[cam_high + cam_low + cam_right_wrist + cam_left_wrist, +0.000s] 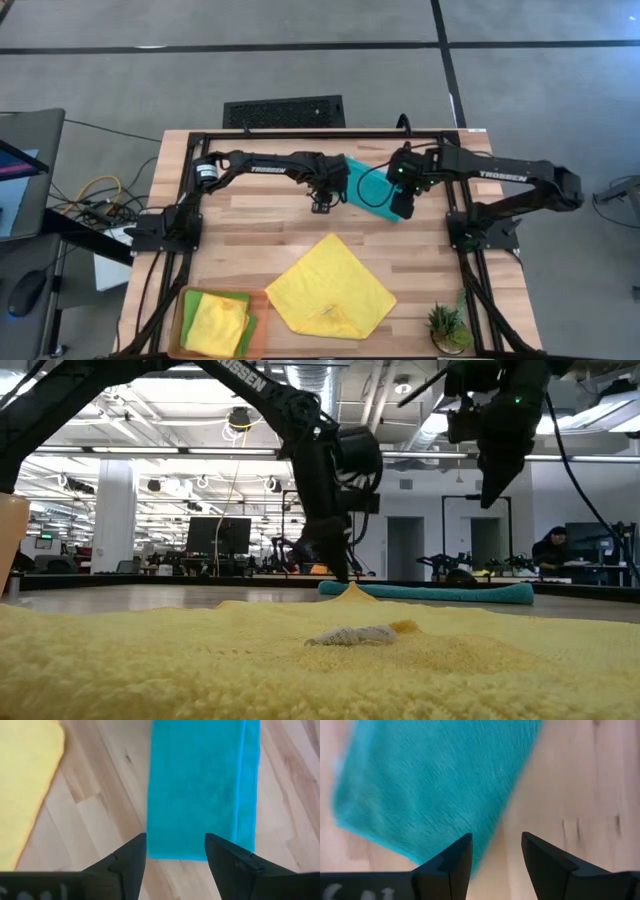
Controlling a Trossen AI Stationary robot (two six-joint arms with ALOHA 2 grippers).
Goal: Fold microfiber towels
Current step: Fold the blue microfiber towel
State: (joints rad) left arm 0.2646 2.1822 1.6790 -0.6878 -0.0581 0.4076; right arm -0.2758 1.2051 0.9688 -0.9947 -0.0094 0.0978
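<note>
A teal microfiber towel [368,185], folded into a strip [202,790], lies flat on the table's far middle. My left gripper [495,854] stands open just above its left edge, fingers pointing down with nothing between them; the low view shows it close over the table [340,565]. My right gripper [175,854] is open too and hangs higher [490,485], above the strip's near end. A yellow towel [330,288] lies spread like a diamond at the near middle. A green towel [195,305] and a yellow towel [218,322] lie in the orange tray.
The orange tray [262,325] sits at the near left corner. A small potted plant [447,328] stands at the near right corner. Bare wood lies between the teal towel and the yellow towel. The arms' bases and black frame rails run along both sides.
</note>
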